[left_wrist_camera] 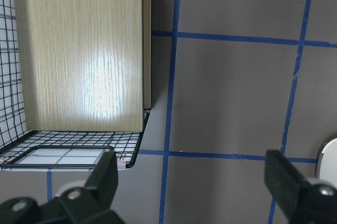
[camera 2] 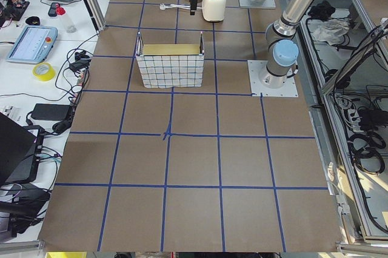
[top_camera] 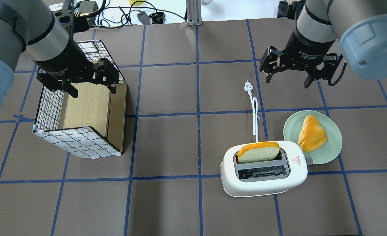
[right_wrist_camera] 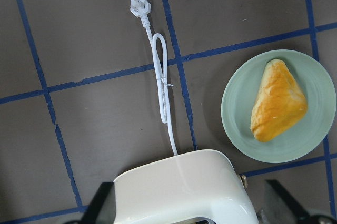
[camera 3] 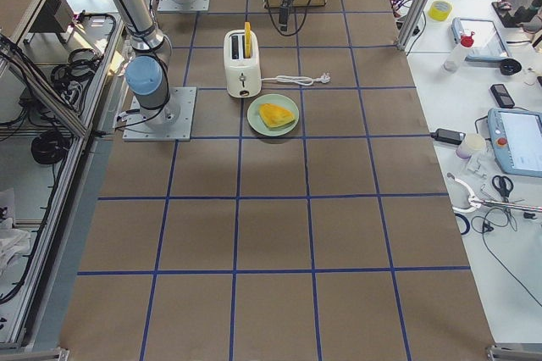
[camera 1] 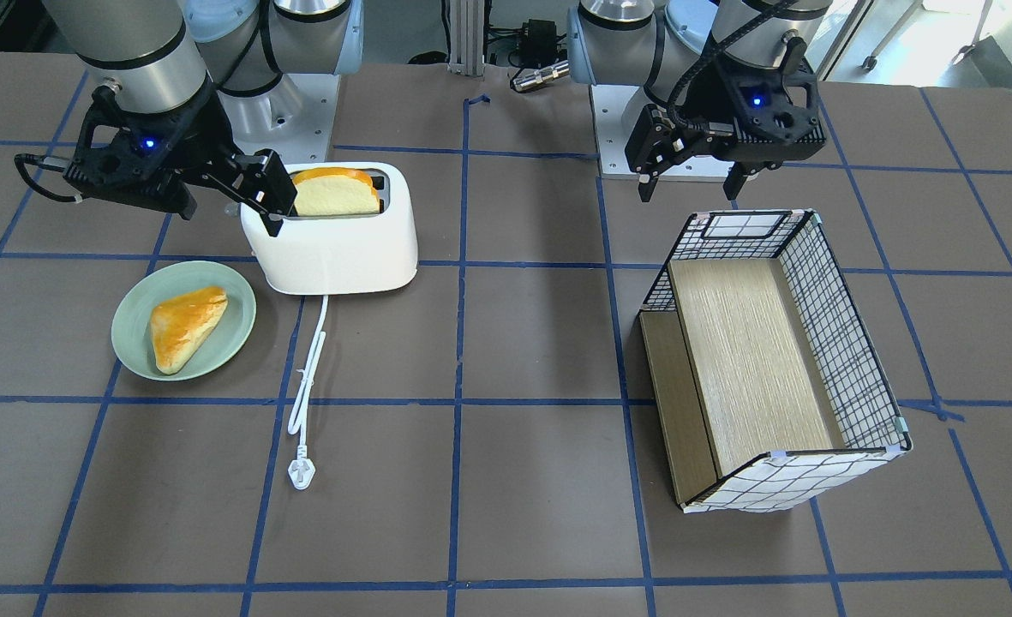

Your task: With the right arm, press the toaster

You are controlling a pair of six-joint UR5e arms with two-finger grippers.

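Observation:
The white toaster (camera 1: 334, 248) (top_camera: 265, 183) stands on the table with a bread slice (camera 1: 334, 193) (top_camera: 258, 152) sticking up from one slot. Its white cord (camera 1: 308, 368) and plug (top_camera: 247, 86) lie loose on the table. My right gripper (camera 1: 227, 206) (top_camera: 288, 78) is open and empty, raised well above the toaster's plate-side end and not touching it. In the right wrist view its fingers (right_wrist_camera: 105, 205) frame the toaster top (right_wrist_camera: 184, 187). My left gripper (camera 1: 691, 188) (top_camera: 91, 91) is open and empty, hovering above the basket.
A green plate (camera 1: 128, 330) (top_camera: 334, 144) with a golden pastry (camera 1: 184, 326) (top_camera: 312, 134) sits right beside the toaster. A grid-patterned basket (camera 1: 771, 360) (top_camera: 82, 141) with a wooden floor stands on the left arm's side. Blue tape lines cross the brown table.

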